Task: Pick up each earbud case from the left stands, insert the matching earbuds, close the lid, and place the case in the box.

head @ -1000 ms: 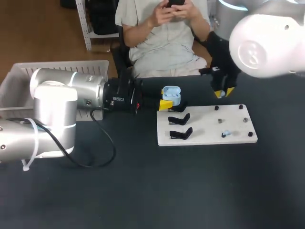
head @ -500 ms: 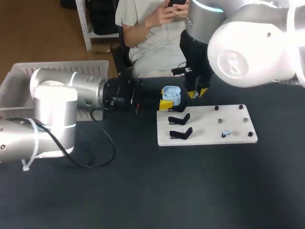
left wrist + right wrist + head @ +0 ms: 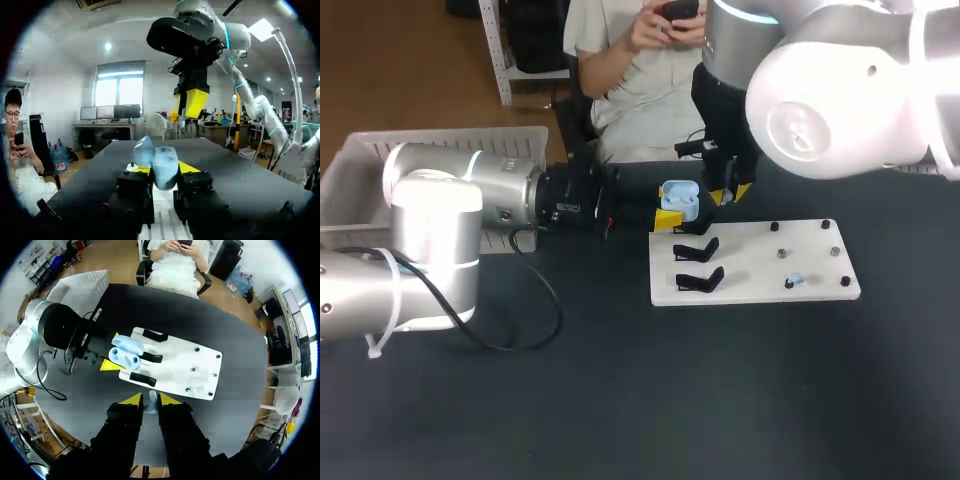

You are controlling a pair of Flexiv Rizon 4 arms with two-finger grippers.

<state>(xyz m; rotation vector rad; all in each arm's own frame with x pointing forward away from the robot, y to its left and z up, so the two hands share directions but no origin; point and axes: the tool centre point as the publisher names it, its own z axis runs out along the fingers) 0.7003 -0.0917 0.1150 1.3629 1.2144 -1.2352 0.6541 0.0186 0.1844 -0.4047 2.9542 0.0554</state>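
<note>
My left gripper (image 3: 670,214) is shut on a light blue earbud case (image 3: 680,198), holding it with its lid open just behind the white board (image 3: 760,262). From the left wrist view, the case (image 3: 159,160) sits between the yellow tips of that gripper (image 3: 162,171). My right gripper (image 3: 730,192) hangs close to the right of the case and slightly higher. It is shut on a small pale blue earbud (image 3: 150,403), and the case (image 3: 126,351) lies below and ahead of it. Another earbud (image 3: 794,281) rests on the board among the pegs.
Three black stands (image 3: 698,249) (image 3: 701,280) sit empty on the board's left part, and small black pegs (image 3: 826,225) stand on its right part. A white box (image 3: 360,165) stands at the table's back left, partly behind my left arm.
My right arm has swung left from behind the board's right end to a spot beside the held case. The left arm and the case have not moved.
</note>
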